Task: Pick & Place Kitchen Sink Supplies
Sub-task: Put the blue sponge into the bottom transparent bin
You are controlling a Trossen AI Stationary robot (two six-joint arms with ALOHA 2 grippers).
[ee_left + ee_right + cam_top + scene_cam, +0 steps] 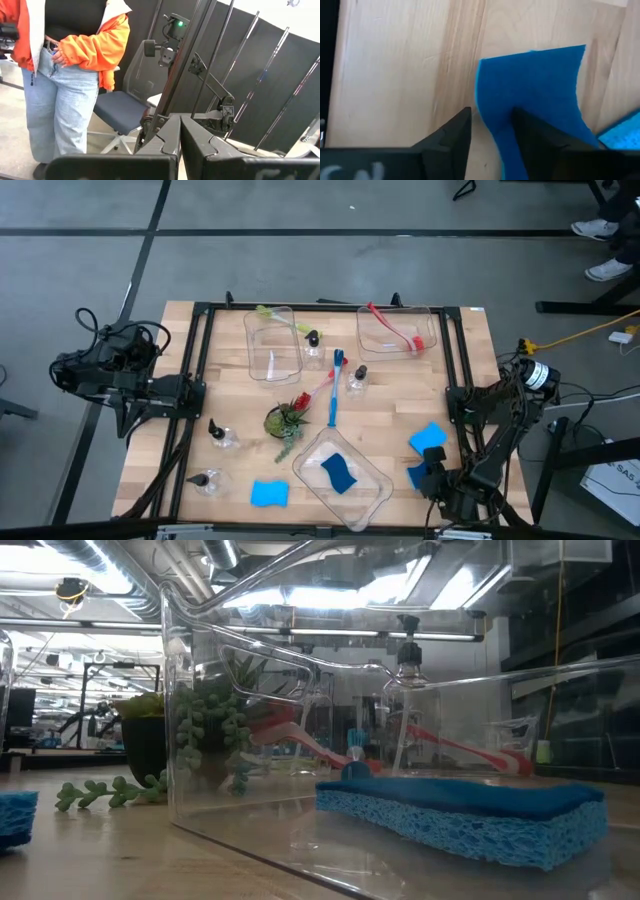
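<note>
My right gripper is open and points down over a blue sponge near the table's right near corner. In the right wrist view one finger lies over that sponge and the other over bare wood. A second sponge lies just beyond, a third lies at the near edge, and another lies in the near bin. Pump bottles stand on the wood. A blue brush lies mid-table. My left gripper, shut, waits off the table's left side. My right gripper comes from above at the sponge's edge, which runs into the gap between its fingers. The sponge lies on the table. Whether either finger touches it, I cannot tell.
Three clear bins: a near one, a far left one with a yellow-green brush on its rim, and a far right one holding a red brush. A potted plant stands mid-table. A person stands beyond the left arm.
</note>
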